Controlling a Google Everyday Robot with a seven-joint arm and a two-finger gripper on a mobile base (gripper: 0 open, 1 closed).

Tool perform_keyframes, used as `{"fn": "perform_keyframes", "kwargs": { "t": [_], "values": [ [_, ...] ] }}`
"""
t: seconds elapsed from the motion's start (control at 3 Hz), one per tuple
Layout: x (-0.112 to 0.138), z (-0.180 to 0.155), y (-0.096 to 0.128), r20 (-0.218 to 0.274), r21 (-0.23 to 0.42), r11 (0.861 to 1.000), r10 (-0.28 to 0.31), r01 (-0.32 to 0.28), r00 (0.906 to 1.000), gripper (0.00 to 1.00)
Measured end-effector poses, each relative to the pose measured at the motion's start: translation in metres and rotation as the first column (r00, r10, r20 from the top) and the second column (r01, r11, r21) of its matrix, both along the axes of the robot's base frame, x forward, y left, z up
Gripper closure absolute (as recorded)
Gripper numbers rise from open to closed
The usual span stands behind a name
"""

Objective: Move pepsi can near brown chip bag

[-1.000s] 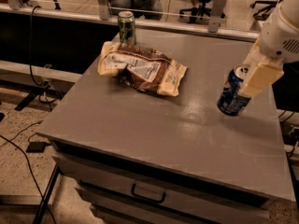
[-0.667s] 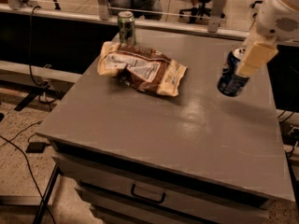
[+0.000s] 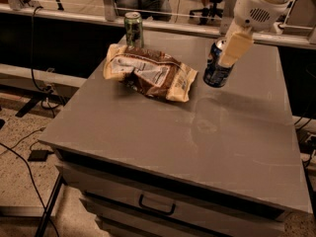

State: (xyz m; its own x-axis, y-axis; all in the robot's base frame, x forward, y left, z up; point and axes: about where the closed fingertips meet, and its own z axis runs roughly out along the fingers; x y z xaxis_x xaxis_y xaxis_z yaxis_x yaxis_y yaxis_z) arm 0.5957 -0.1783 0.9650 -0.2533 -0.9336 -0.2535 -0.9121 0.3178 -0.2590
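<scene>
Grey table: we note gripper opening around pepsi can, tilted clear of surface beside bag, likely for set-down.

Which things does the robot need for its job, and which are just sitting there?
For the job:
- pepsi can, tilted, right of the bag
- gripper, fingers opening around the pepsi can
- brown chip bag, lying on the table

Just lying about:
- green can, upright behind the bag
- drawer handle, at the front
</scene>
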Motion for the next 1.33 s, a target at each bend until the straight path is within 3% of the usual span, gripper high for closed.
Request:
{"fn": "perform_keyframes", "kwargs": {
  "t": [0.67,1.0,1.33],
  "values": [
    [0.006,-0.006,0.006,0.001,0.003,1.0,0.009,-0.009,1.0,0.28],
    [0.006,-0.033,0.008,-0.033,-0.004,1.0,0.013,-0.013,0.9994,0.05],
    [0.006,-0.037,0.009,-0.038,-0.006,1.0,0.014,-0.015,0.9992,0.0]
  ]
}}
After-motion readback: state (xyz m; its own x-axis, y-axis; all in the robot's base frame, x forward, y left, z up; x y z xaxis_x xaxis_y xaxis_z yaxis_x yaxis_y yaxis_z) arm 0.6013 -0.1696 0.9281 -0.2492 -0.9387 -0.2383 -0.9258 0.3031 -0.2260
